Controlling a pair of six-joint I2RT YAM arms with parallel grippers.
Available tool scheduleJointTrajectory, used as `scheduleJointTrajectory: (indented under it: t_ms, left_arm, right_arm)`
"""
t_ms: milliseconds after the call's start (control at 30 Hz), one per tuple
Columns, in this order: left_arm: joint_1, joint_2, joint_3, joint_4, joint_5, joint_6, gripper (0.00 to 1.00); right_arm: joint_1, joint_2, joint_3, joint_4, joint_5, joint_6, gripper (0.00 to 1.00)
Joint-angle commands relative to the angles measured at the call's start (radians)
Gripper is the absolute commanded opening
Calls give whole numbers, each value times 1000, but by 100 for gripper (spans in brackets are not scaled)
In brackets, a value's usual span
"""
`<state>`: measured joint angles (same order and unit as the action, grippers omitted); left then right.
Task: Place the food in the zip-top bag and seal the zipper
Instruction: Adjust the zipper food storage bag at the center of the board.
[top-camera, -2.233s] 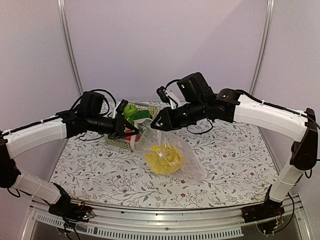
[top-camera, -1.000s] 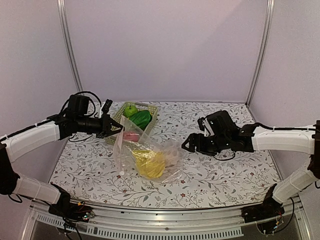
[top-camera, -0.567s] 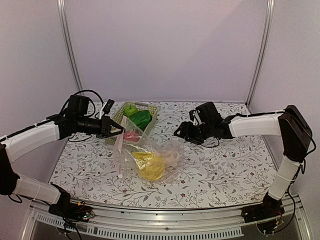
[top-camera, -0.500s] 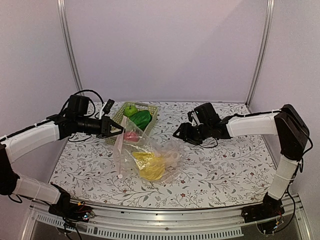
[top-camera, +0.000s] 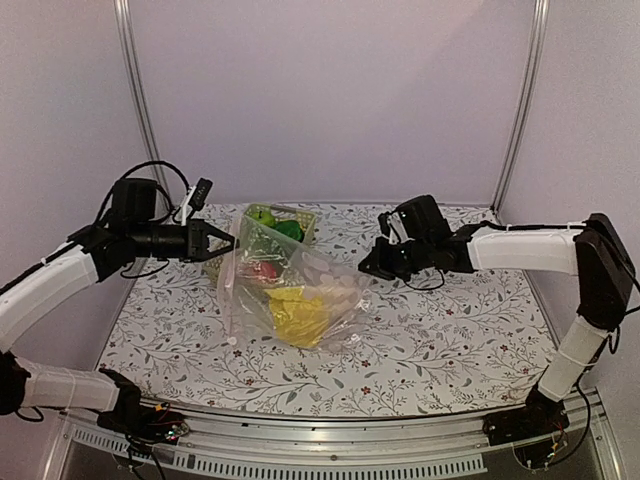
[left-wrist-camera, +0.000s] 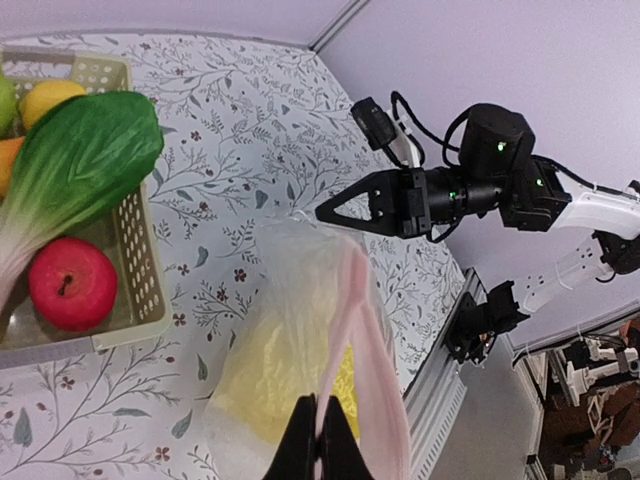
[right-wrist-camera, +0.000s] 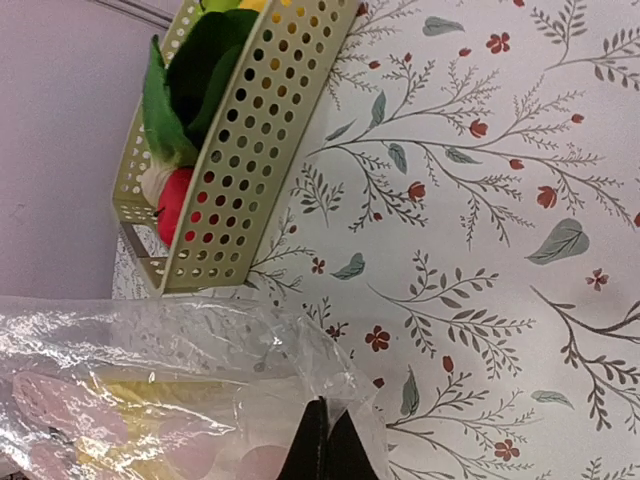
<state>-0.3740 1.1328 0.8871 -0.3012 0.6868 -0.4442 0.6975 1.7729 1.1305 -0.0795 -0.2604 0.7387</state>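
The zip-top bag (top-camera: 335, 288) is held up off the floral tabletop (top-camera: 450, 340) by its mouth and its far end, so that it is stretched out lengthwise. The left gripper (top-camera: 230, 241) has its jaws pinched shut on the rim at the bag's left. The right gripper (top-camera: 362, 268) has its jaws closed on the film at the far right edge, and the plastic is pulled out between them. In the left wrist view a pinkish strip, which I take for the zipper (left-wrist-camera: 356, 300), runs along the rim up from the closed jaws. It looks unsealed. The bag's belly sags onto the tabletop under the weight of the yellow cabbage (top-camera: 298, 318) already inside. A red shape shows through the film in the top view, but I cannot tell whether it is inside the bag or behind it. The pale green lattice basket (left-wrist-camera: 135, 250) sits just behind the bag, near enough for short transfers. By count there are two arms, one bag, one basket, and one cabbage in the bag. Five pieces show in the basket: one leafy green vegetable (left-wrist-camera: 85, 165), one red apple (left-wrist-camera: 70, 283), one yellow fruit (left-wrist-camera: 50, 97), a sliver of green apple (left-wrist-camera: 5, 100) and a sliver of an orange piece (left-wrist-camera: 5, 165). Since both grippers are taken up with the bag, one would probably have to let go to fetch the next piece.
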Motion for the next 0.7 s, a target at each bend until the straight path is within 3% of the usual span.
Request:
scheduleJointTrajectory:
  t_ms: [0,200,467,567,667]
  left_arm:
    - [13,-126,87,13,-38,2,0]
    - [14,-171,94,9,-53,-4,0]
    - [13,-197,24,63,-80,-10,0]
    - [-7,-164,-40,182,-7,-64,0]
    - [-58,-119,-54,188,-7,-53,0]
  right_arm:
    - [13,-277,14,-105,135,-74,0]
    - [36,-485,-11,-168,206,-134,0]
    - [41,-662,-186,-23,244,-79,0]
    - [96,-622,-167,-31,250,-83,0]
    - [173,-494,-80,-117,314,-142,0]
